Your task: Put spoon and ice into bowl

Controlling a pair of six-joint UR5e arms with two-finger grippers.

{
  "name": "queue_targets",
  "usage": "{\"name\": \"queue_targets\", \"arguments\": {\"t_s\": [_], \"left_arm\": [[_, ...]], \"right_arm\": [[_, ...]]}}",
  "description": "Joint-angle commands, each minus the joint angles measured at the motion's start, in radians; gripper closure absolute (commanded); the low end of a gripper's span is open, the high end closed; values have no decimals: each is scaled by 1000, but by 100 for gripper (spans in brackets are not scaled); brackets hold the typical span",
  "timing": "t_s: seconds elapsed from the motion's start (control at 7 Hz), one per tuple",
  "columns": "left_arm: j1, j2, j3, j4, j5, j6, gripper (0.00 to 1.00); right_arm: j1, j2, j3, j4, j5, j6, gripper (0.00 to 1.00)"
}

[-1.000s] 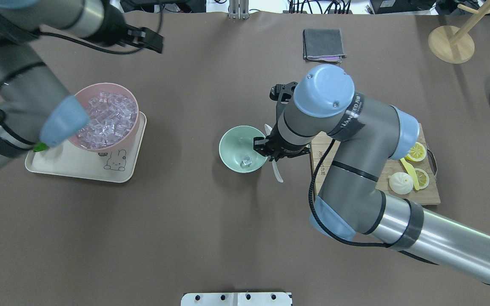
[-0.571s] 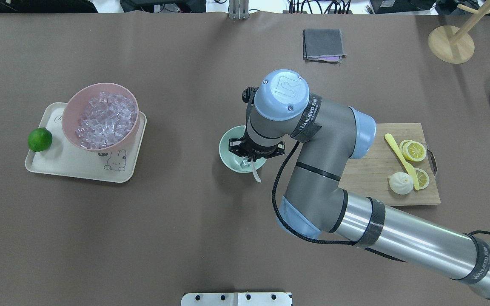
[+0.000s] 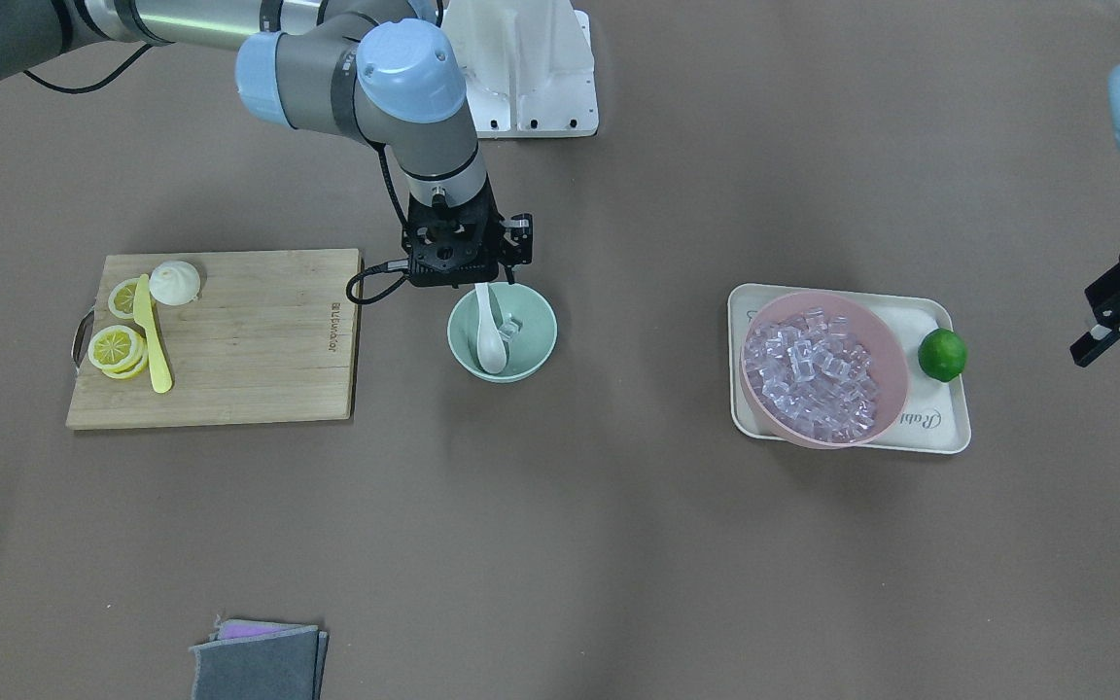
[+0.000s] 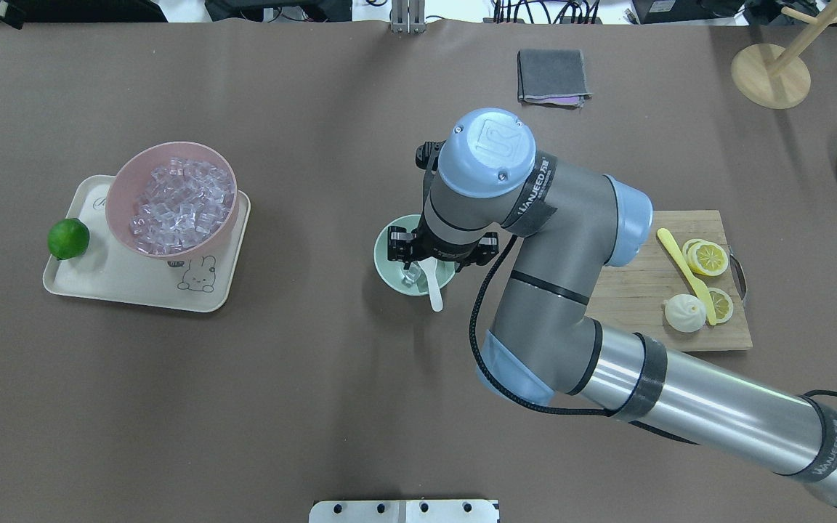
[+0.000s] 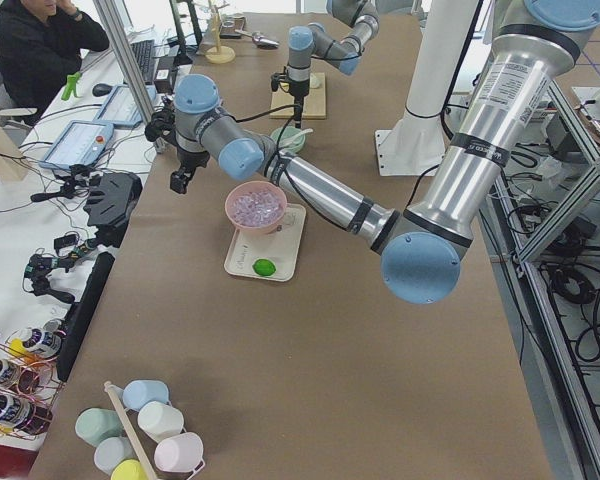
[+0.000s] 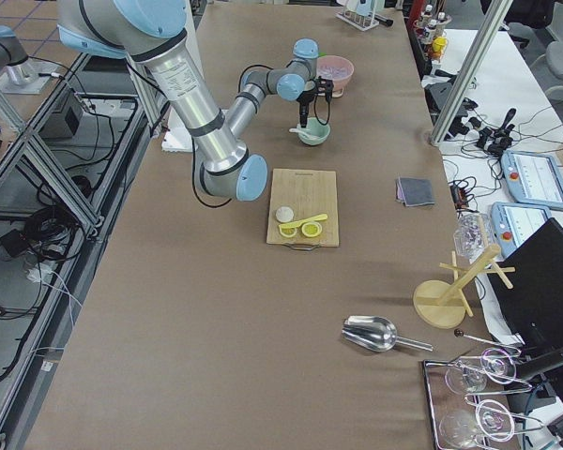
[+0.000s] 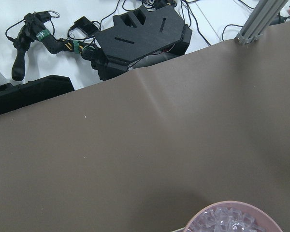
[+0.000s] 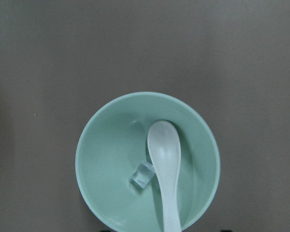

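Note:
The pale mint-green bowl (image 8: pixel 89 145) stands mid-table, also in the overhead view (image 4: pixel 385 256) and the front view (image 3: pixel 468 355). The white spoon (image 8: pixel 165 159) lies in it, scoop inside, handle over the rim (image 4: pixel 435 296). One clear ice cube (image 8: pixel 143 175) lies beside the scoop. My right gripper (image 3: pixel 478 284) hovers just above the bowl, open, holding nothing. My left gripper (image 3: pixel 1095 345) hangs far off past the tray; it is open.
A pink bowl (image 4: pixel 122 190) full of ice cubes and a lime (image 4: pixel 68 238) sit on a cream tray (image 4: pixel 120 287). A cutting board (image 4: pixel 644 290) holds a yellow knife (image 4: pixel 684 272), lemon slices and a bun. A grey cloth (image 4: pixel 553 76) lies at the back.
My right gripper carried the spoon left over the mint bowl and let it go; it now lies in the bowl. My left arm has drawn back out of the overhead view.

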Motion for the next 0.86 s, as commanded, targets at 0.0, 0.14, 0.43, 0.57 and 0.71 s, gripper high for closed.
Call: {"name": "queue_targets", "arguments": {"t_s": [0.0,0.14,0.43,0.57,0.71], "left_arm": [[-1,102,-2,-97,0,7,2],[-2,187,7,-226,9,19,2],[-4,297,91,-426,142,17,2],[-8,333,116,-461,146,18,2],[-15,352,134,-451,141,18,2]], "right_arm": [[168,-36,109,-173,114,-206,0],[259,-121,144,-174,146,-357,0],[429,-285,32,61,144,-476,0],[512,-298,-86,155,196,-499,0],[579,-333,-107,137,239,-668,0]]}}
